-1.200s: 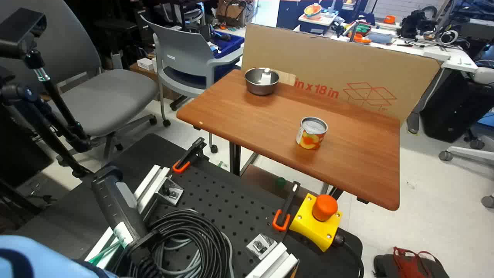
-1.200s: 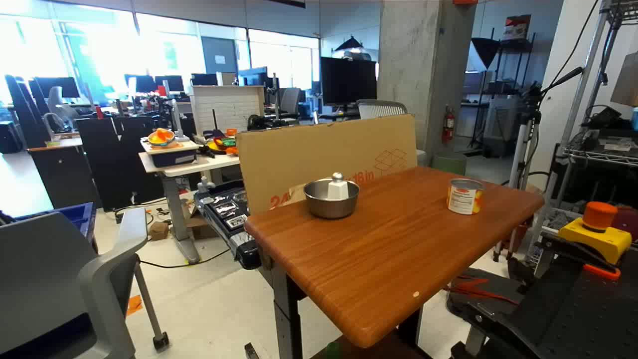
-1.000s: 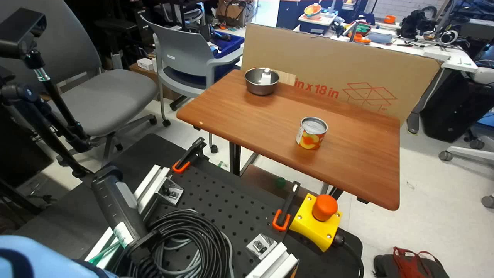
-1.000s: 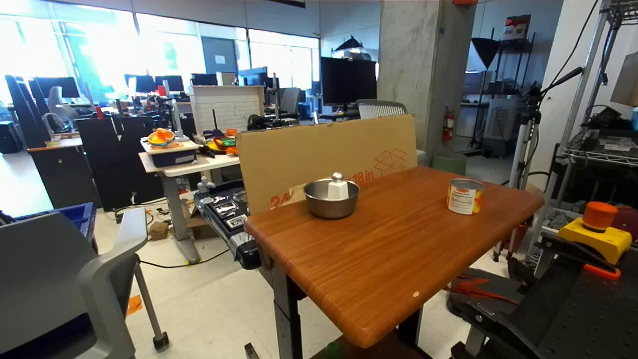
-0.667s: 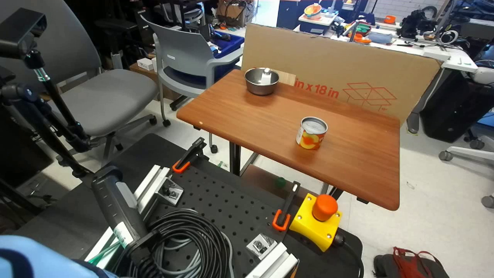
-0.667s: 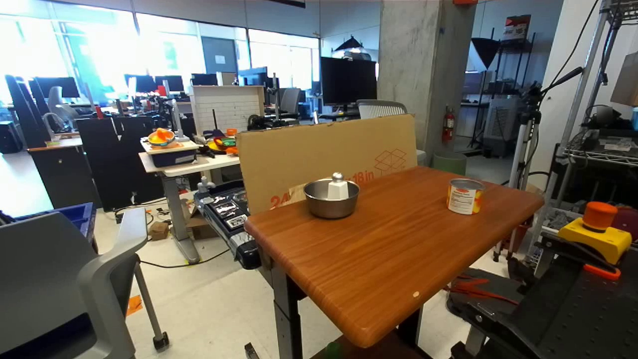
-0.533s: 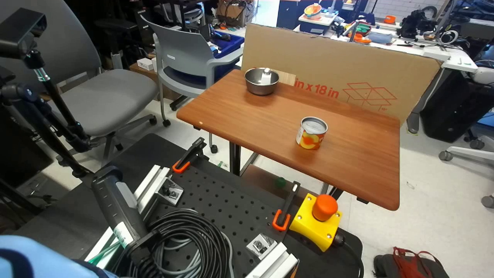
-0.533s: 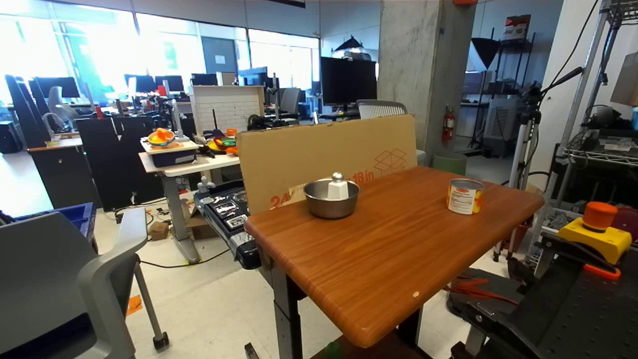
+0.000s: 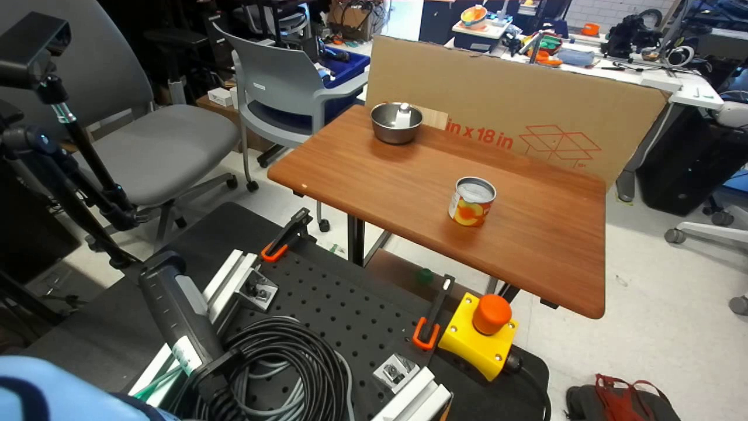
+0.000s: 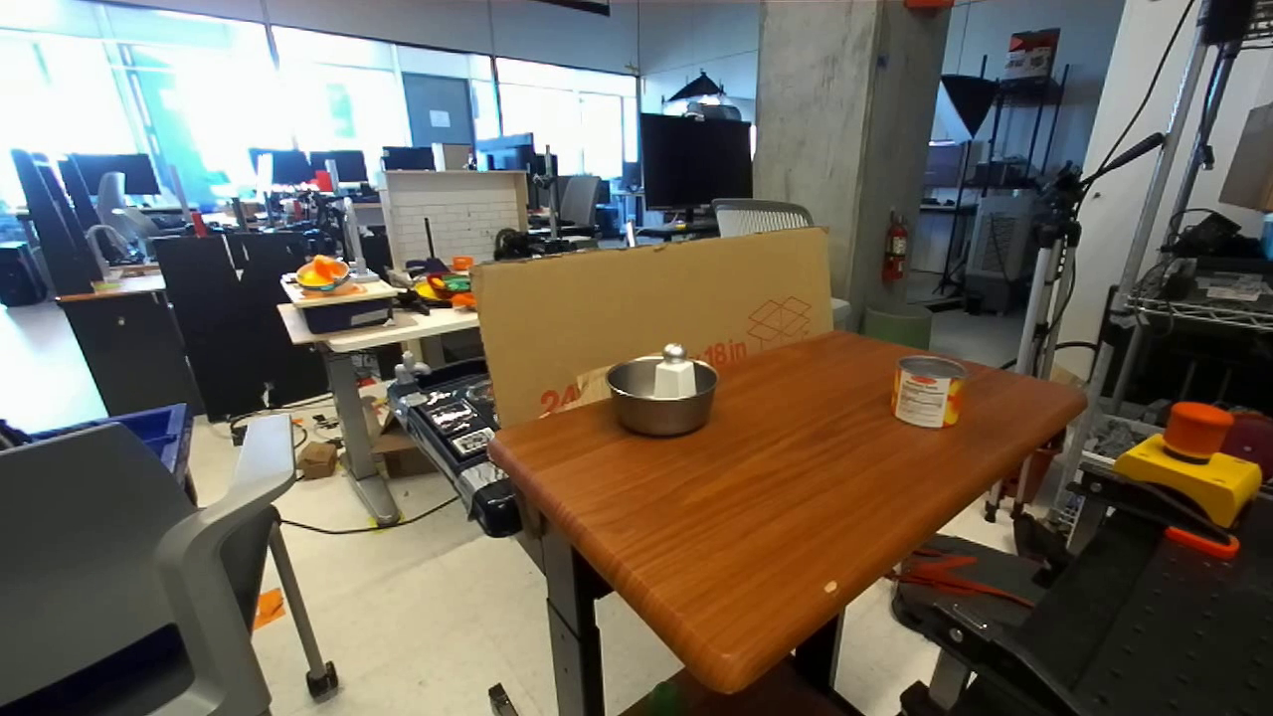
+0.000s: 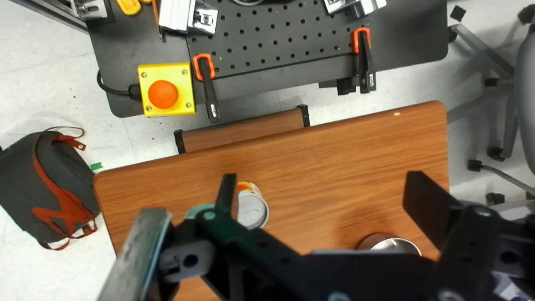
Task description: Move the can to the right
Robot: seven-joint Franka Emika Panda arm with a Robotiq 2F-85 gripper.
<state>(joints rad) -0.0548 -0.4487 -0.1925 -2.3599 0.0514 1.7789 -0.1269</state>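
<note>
The can (image 9: 469, 210) is short, with a silvery rim and an orange-amber label. It stands upright on the brown table (image 9: 362, 175), apart from the bowl, and also shows in an exterior view (image 10: 927, 396). In the wrist view the can (image 11: 253, 207) is partly hidden behind the left-hand finger. My gripper (image 11: 322, 179) is open, with its fingers wide apart and nothing between them. It is above the table, higher than the can. The gripper is out of view in both exterior views.
A steel bowl (image 9: 392, 134) with a white silver-topped object (image 10: 674, 378) in it stands near the table's far corner. A cardboard sheet (image 9: 514, 88) stands upright along the back edge. A yellow box with an orange button (image 9: 479, 339) and clamps (image 9: 429, 318) sit on the black bench.
</note>
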